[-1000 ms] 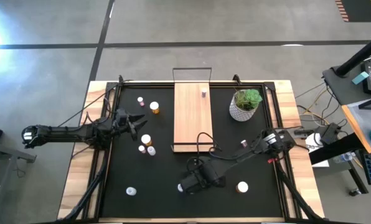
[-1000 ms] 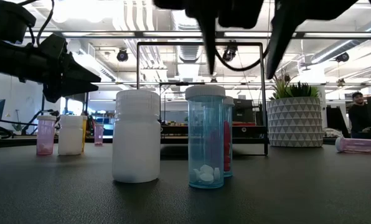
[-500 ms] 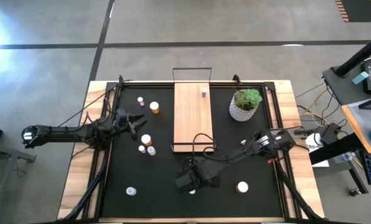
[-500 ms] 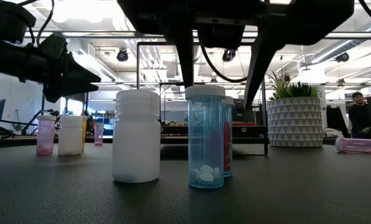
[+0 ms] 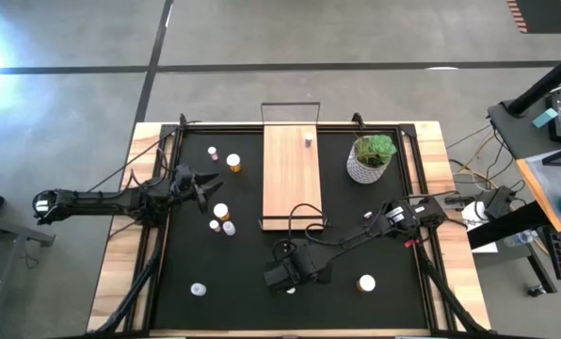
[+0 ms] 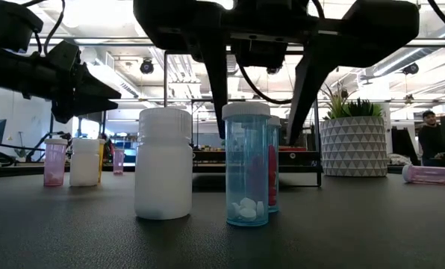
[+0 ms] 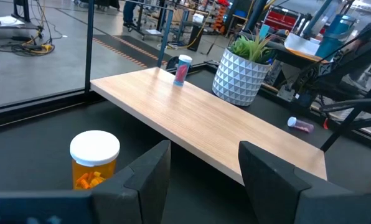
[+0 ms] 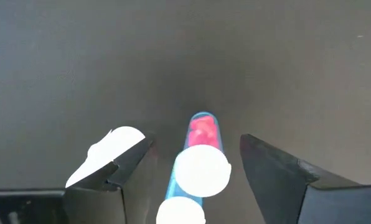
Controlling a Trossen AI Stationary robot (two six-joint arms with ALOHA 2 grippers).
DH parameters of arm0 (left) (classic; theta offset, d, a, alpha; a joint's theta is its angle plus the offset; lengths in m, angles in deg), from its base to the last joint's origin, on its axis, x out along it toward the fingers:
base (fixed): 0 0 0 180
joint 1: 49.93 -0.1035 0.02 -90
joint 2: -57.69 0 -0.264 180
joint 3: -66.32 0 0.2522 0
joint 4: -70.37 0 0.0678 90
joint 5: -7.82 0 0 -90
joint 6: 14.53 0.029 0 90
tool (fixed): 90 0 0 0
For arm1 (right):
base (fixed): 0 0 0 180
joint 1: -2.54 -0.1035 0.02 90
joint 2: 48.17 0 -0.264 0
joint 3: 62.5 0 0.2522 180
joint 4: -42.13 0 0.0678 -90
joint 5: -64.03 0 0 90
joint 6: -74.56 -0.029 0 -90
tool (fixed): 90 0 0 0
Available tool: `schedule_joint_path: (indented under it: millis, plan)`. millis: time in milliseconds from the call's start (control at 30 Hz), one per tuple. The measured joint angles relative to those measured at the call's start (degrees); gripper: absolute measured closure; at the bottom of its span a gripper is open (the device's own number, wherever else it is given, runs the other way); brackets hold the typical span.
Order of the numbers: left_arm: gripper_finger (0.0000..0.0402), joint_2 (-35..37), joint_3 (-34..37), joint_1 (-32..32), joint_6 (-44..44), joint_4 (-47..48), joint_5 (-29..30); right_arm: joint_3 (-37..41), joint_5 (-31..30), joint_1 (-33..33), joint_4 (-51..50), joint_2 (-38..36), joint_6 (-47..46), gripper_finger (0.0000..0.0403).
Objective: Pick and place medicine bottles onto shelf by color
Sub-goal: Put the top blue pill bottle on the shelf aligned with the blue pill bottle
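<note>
**Black mat, wooden shelf, scattered bottles**

A black mat (image 5: 252,254) covers the wood-edged table (image 5: 116,273). The shelf (image 5: 291,175) lies at its middle, one small blue bottle (image 5: 308,142) standing on its far end. Right of the shelf stands a potted plant (image 5: 370,158); left, an orange bottle (image 5: 233,163) among others.

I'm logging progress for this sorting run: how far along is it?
Barely started. Done: one blue bottle stands on the shelf. In hand: the right gripper, open, straddles a blue bottle. Left: the other bottles on the mat, while the left gripper waits open.
</note>
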State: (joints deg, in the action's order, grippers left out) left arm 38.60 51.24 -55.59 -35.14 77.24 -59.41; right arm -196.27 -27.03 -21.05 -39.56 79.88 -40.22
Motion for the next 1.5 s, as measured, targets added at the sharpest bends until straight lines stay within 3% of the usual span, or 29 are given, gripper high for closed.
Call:
schedule_joint_path:
  millis: [600,933,1133,1500]
  plan:
    - [0.0228,0.0,0.0,0.0,0.0,0.0,0.0,1.0,0.0,0.0,0.6,0.0,2.4,0.0293]
    - [0.0228,0.0,0.0,0.0,0.0,0.0,0.0,1.0,0.5,0.0,0.7,0.0,3.3,0.0296]
    - [0.0228,0.0,0.0,0.0,0.0,0.0,0.0,-1.6,1.1,0.0,-4.1,-0.3,4.6,0.0296]
    - [0.0228,0.0,0.0,0.0,0.0,0.0,0.0,-2.6,1.1,-0.7,-10.6,-7.2,7.2,0.0298]
